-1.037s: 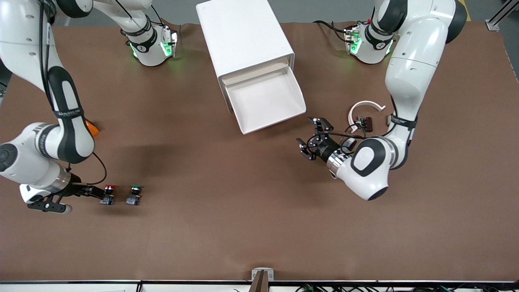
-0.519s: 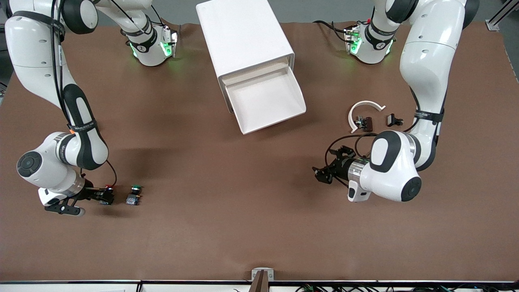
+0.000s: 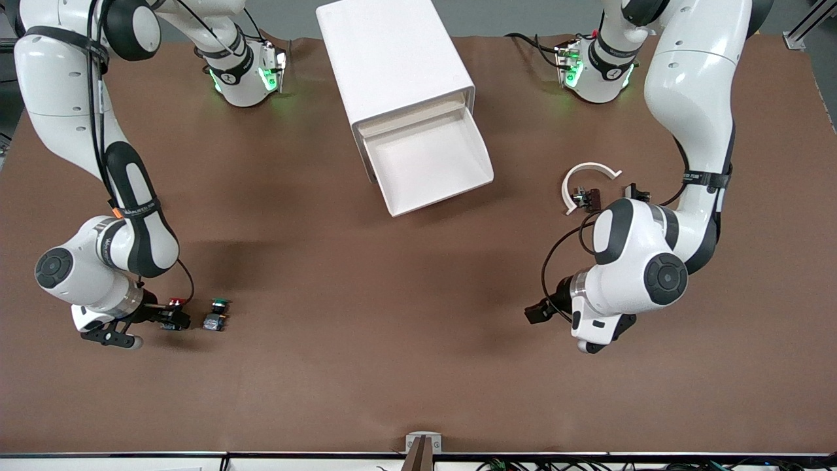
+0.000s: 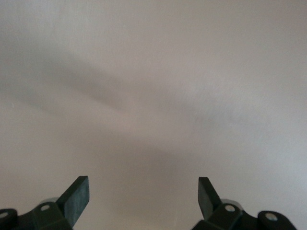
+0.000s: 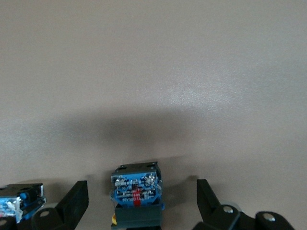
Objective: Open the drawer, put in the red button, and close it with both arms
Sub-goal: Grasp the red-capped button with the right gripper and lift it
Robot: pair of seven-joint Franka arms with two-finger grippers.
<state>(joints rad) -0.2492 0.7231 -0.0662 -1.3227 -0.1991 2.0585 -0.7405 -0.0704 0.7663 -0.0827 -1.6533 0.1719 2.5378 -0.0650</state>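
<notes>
The red button stands on the brown table toward the right arm's end, beside the green-capped switch. My right gripper is low at the red button and open. In the right wrist view its fingers stand on either side of the button's blue body without touching it. The drawer is pulled out of the white cabinet and lies empty. My left gripper is open and empty over bare table, and its wrist view shows only tabletop.
A white curved piece and small dark parts lie near the left arm's elbow, toward the left arm's end. The green-capped switch shows at the edge of the right wrist view.
My left gripper has swung away from the drawer's corner toward the front camera. My right gripper has closed in on the red button, which has not moved.
</notes>
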